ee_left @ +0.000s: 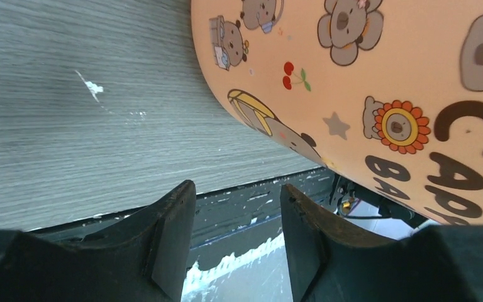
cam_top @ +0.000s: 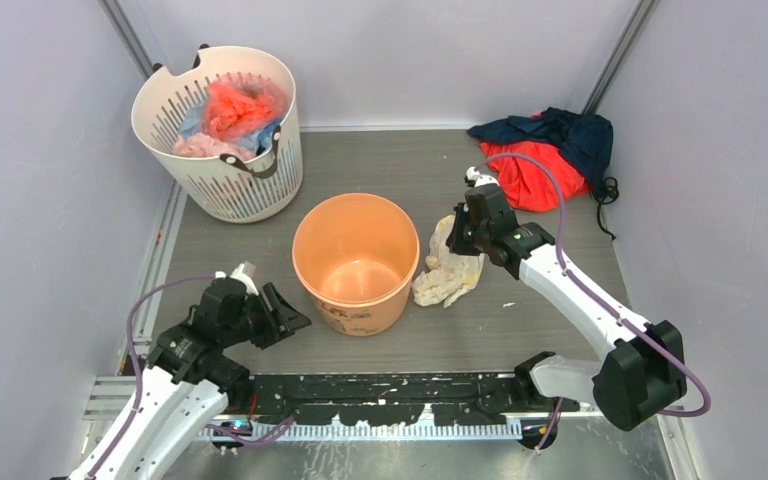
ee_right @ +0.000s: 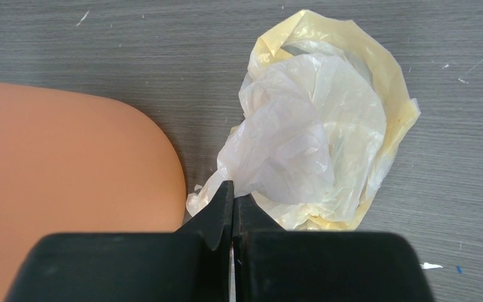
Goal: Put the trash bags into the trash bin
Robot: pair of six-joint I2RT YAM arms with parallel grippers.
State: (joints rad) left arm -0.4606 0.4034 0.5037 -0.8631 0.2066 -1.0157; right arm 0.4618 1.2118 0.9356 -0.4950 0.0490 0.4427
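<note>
The pale-yellow trash bag [ee_right: 314, 126] lies crumpled on the table [ee_right: 100, 38], just right of the orange bucket [cam_top: 360, 318], not in it. The right gripper [ee_right: 231, 195] has its jaws pressed together at the bag's far end; whether a fold is caught I cannot tell. The left gripper [ee_left: 238, 207] stands apart and empty by the bucket's near-left wall. The film looks light, limp and slippery, likely to trail over the rim; a bunched fold seems the best hold

The trash bin [ee_left: 365, 82] is orange, printed with grey bears, red cherries and brown letters. The trash bag [ee_right: 314, 126] is pale yellow and translucent. The table [cam_top: 520, 320] has grey wood grain.
</note>
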